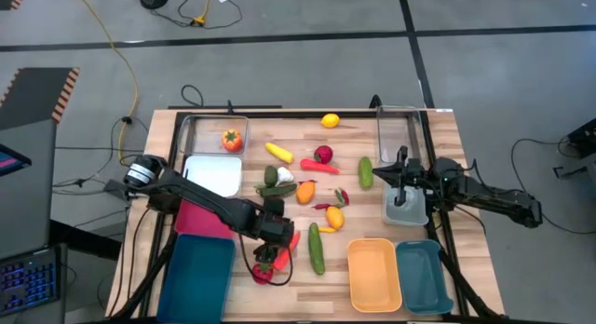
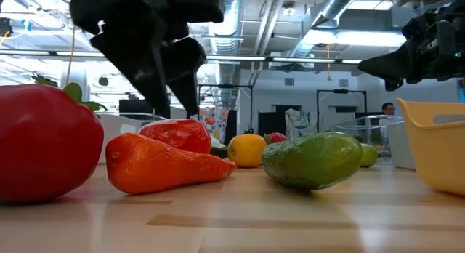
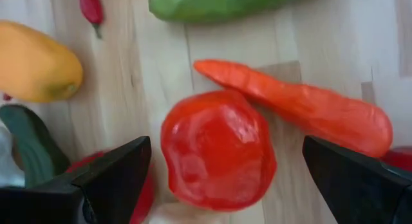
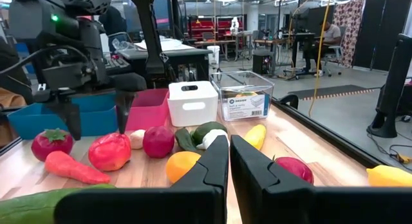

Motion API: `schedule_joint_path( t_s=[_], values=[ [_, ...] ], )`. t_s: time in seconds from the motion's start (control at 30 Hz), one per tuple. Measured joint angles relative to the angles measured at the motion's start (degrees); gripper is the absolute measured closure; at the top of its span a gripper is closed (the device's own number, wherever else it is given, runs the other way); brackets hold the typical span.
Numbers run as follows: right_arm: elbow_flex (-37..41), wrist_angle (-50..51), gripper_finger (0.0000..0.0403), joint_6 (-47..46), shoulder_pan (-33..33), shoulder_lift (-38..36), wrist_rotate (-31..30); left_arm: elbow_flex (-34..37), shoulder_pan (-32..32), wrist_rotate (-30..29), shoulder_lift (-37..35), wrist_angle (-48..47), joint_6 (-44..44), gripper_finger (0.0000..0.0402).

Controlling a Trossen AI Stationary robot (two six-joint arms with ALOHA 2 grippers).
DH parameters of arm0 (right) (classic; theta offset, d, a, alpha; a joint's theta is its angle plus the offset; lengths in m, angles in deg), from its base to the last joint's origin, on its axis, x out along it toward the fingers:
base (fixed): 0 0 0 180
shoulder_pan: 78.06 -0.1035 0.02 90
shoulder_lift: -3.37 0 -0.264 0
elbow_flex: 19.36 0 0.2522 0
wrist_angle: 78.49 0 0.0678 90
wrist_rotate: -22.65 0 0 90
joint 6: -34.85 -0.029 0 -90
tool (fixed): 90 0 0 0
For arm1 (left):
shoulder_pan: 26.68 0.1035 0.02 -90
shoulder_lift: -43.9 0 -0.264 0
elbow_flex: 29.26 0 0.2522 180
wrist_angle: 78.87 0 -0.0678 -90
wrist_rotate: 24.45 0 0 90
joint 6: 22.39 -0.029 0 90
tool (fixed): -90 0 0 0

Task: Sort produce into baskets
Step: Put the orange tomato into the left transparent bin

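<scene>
Near the desk's front edge, around 7 o'clock, left hand hangs wide open over a red tomato. Carrot touches it, long axis running 10-to-4 in the wrist view. Right hand pinched nearly shut, empty, at 3 o'clock.

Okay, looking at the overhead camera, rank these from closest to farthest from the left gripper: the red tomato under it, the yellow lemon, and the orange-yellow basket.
From the left gripper:
1. Red tomato, right between its open fingers.
2. Orange-yellow basket, toward the table's right side, near edge.
3. Yellow lemon, at the table's far edge.
</scene>
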Motion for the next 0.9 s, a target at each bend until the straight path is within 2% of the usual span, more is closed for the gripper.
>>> schedule_joint_path(
  t_s=[0.33, 0.67, 0.9],
  values=[
    [0.0, 0.0, 0.0356, 0.0, 0.0, 0.0, 0.0, 2.37, 0.44, -0.35, -0.02, 0.5, 2.5, 0.0008],
    [0.0, -0.01, 0.0356, 0.0, 0.0, -0.02, 0.01, 6.75, 0.61, 0.58, -0.02, 7.08, 3.36, 0.0008],
    [0.0, 0.0, 0.0356, 0.0, 0.0, -0.02, 0.0, 7.37, 0.61, 0.4, -0.02, 8.16, 3.18, 0.001]
  ],
)
